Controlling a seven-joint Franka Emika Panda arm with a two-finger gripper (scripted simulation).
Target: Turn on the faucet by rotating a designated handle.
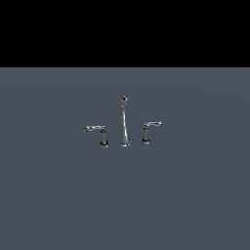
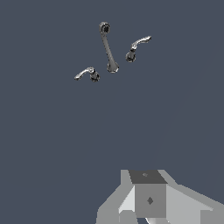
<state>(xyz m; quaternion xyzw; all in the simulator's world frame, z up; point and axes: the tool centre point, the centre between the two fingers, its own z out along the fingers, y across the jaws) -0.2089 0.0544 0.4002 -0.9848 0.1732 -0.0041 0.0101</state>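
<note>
The designated handle (image 1: 95, 129) stands on the exterior view's left of the faucet (image 1: 125, 122), a chrome lever on a short post with a dark base, its long arm lying level and reaching away from the spout toward that view's left. In the wrist view the same handle (image 2: 86, 73) appears as a small bright lever with its dark foot at the end nearer the spout. The spout (image 1: 124, 121) rises tall and slim at the middle of the set, tapering upward to a tiny knob, its wider foot resting on the flat grey-blue desk (image 1: 125, 195). On the exterior view's right stands the twin handle (image 1: 150, 131), its shorter arm slanting upward and away from the spout. The three pieces sit apart from one another in a row, near the middle of the desk. The gripper (image 2: 146, 205) shows only in the wrist view, as pale grey blocks with a darker square face, well apart from the faucet and touching nothing; its fingertips are cut off by the frame edge, so I cannot tell whether it is spread or pressed together.
</note>
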